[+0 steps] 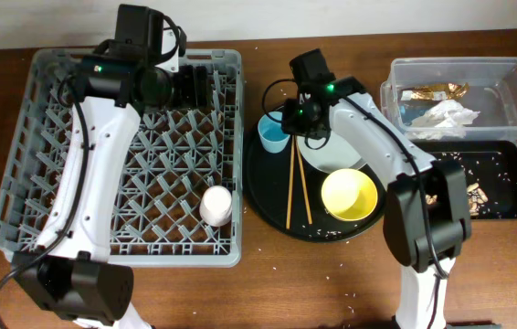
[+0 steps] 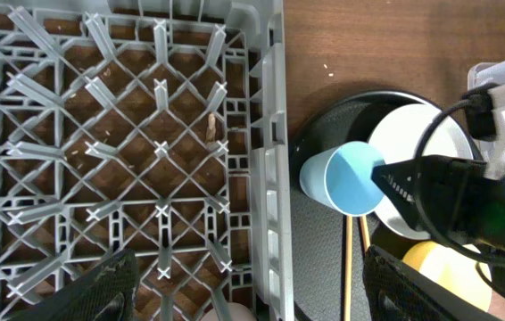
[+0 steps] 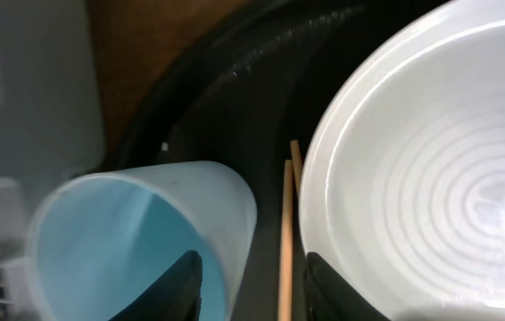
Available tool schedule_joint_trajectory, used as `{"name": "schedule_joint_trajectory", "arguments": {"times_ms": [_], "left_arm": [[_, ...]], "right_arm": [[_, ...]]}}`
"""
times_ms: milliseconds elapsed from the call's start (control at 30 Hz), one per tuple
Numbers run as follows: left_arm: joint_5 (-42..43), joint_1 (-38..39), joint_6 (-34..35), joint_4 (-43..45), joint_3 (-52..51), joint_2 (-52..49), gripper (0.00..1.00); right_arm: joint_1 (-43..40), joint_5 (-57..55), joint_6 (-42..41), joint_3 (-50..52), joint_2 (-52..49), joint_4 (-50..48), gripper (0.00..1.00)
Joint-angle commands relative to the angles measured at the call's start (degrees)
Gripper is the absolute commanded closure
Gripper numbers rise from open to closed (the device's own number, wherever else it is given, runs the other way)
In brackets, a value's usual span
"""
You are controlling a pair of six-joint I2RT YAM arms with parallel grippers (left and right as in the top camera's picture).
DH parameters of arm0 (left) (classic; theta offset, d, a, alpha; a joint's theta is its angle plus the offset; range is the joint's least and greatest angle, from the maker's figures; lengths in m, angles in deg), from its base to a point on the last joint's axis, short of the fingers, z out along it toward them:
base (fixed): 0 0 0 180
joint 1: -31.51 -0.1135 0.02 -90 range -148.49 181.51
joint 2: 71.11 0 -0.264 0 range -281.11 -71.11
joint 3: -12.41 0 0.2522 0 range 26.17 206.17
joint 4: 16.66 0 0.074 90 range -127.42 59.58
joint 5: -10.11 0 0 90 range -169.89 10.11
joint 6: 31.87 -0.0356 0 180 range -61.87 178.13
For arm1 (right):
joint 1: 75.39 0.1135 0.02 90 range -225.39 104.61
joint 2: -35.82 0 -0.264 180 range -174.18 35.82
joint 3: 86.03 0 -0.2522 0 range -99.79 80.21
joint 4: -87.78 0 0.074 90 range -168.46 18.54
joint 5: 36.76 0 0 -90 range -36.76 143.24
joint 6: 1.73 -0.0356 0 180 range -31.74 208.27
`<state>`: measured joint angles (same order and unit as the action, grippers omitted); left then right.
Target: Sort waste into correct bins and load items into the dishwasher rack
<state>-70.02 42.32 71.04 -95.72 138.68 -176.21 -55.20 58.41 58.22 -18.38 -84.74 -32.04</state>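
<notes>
The light blue cup (image 1: 272, 134) stands on the left of the round tray, next to the grey-white plate (image 1: 345, 163), two chopsticks (image 1: 295, 187) and the yellow bowl (image 1: 350, 194). My right gripper (image 1: 288, 122) is closing on the cup. In the right wrist view its fingers (image 3: 252, 290) straddle the cup's wall (image 3: 136, 232), one inside, with a chopstick (image 3: 285, 241) and the plate (image 3: 431, 169) beside. My left gripper (image 1: 190, 87) is open and empty over the dishwasher rack (image 1: 48, 137). A white cup (image 1: 216, 206) stands in the rack.
The large round black tray (image 1: 268, 196) sits right of the rack. The clear tub (image 1: 514, 91) at the back right holds a foil wrapper (image 1: 437, 91) and napkins (image 1: 448, 114). The shallow black tray (image 1: 505, 183) holds food scraps (image 1: 473, 194). Rice grains dot the table.
</notes>
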Motion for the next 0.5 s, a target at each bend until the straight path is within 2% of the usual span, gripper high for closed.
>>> {"name": "schedule_joint_trajectory", "arguments": {"times_ms": [0,33,67,100,167,200,267,300,333,400,467], "left_arm": [[0.9,-0.1,1.0,-0.3,0.1,-2.5,0.20],[1.4,-0.1,1.1,-0.3,0.1,-2.9,0.20],[1.8,-0.1,1.2,-0.3,0.1,-3.1,0.20],[2.2,-0.1,1.2,-0.3,0.1,-3.1,0.20],[6.5,-0.3,1.2,-0.3,0.1,-3.1,0.20],[10.4,-1.0,1.2,-0.4,0.1,-3.1,0.20],[20.9,-3.3,-1.6,-0.3,0.1,-3.1,0.16],[30.0,-5.3,-5.5,-0.3,0.1,-3.2,0.14],[38.3,-7.1,-8.8,-0.3,-0.1,-3.2,0.01],[51.7,-9.2,-15.8,-0.3,-0.8,-3.3,0.01],[65.5,-11.0,-23.3,0.0,-3.3,-3.3,0.01]], "right_arm": [[0.0,-0.9,-0.5,-0.4,-2.1,-0.4,0.79],[0.0,-0.9,-0.5,-0.4,-2.1,-0.4,0.83],[0.0,-0.9,-0.5,-0.4,-2.1,-0.4,0.93],[0.0,-0.1,-0.5,-0.4,-2.1,-0.5,0.96],[-0.8,6.2,-0.2,-0.5,-1.9,-0.6,0.96],[-2.0,12.7,1.2,-0.7,-1.3,-0.9,0.96],[-5.7,25.7,3.7,-0.7,0.7,-1.9,0.96],[-8.9,37.1,6.8,-0.7,2.6,-3.4,0.96],[-11.4,46.3,9.3,-0.7,3.8,-5.2,0.96],[-14.7,65.3,13.1,-0.7,4.5,-10.7,0.96],[-15.7,72.1,13.1,-0.7,4.5,-14.3,0.96]]}}
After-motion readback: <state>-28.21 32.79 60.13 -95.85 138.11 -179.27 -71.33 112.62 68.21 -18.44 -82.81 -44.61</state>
